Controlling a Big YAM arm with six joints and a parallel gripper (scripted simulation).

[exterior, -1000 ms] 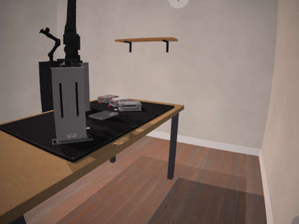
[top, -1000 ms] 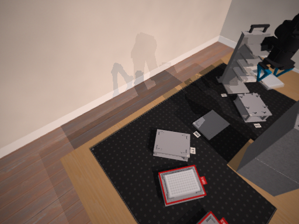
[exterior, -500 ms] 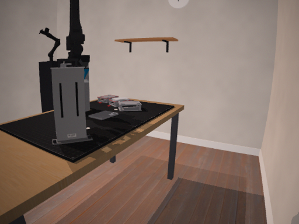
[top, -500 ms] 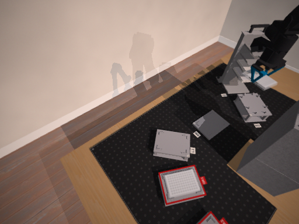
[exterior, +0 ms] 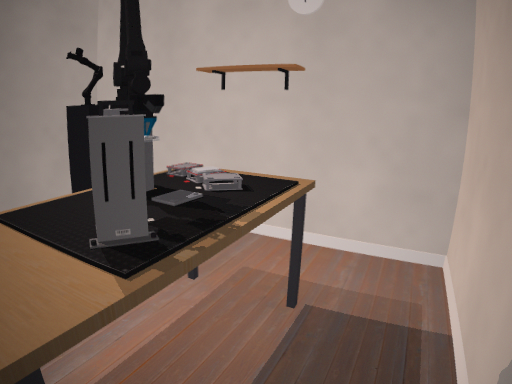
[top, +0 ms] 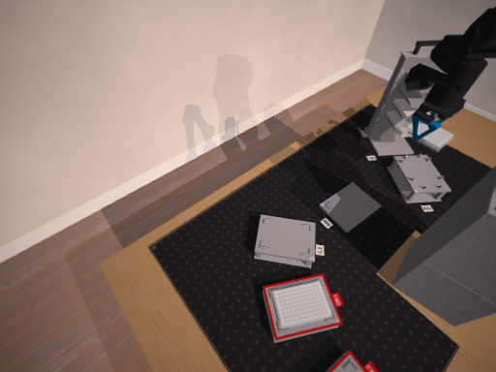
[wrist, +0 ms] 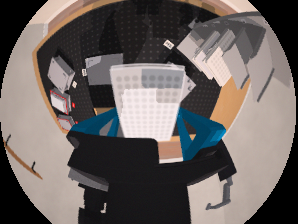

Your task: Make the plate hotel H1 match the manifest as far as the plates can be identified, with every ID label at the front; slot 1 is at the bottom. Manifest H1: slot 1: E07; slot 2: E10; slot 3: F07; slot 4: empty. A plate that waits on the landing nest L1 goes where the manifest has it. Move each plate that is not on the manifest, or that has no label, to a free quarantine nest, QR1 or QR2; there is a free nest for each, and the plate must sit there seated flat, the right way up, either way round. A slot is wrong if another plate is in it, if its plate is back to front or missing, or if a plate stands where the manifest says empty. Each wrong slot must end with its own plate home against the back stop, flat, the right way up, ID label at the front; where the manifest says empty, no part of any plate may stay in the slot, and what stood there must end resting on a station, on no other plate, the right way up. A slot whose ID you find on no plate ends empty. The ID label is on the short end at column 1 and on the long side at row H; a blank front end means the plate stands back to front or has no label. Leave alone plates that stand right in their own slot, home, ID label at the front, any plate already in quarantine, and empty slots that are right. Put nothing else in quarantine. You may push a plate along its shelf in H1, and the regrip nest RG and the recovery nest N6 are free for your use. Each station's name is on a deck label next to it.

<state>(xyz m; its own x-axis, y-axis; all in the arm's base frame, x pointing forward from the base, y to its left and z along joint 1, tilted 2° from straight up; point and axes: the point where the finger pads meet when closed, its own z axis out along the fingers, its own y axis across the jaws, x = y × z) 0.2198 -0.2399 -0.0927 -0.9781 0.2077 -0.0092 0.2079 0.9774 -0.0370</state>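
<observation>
The claw (top: 426, 127) is pinching a white well plate (wrist: 148, 106) across its width, the blue fingers spread wide on its two long sides. In the wrist view the plate's long axis runs straight out ahead of the claw, with most of its length projecting beyond the fingers. In the top view the plate (top: 434, 136) hangs just off the open front of the plate hotel H1 (top: 390, 103), high beside the tower's upper shelves and above the raised grey nest (top: 419, 177) that stands next to it on the desk (exterior: 50, 280).

The relation that matters now is between the plate's long axis and the hotel's shelves. In the wrist view the hotel (wrist: 216, 50) sits ahead and to the right of the plate's far end, so the plate seems not yet lined up with a slot; I cannot tell which slot it is level with, nor where its label end points. My judgement is that the coming move needs the plate's long axis squared to a shelf mouth before any push inward
</observation>
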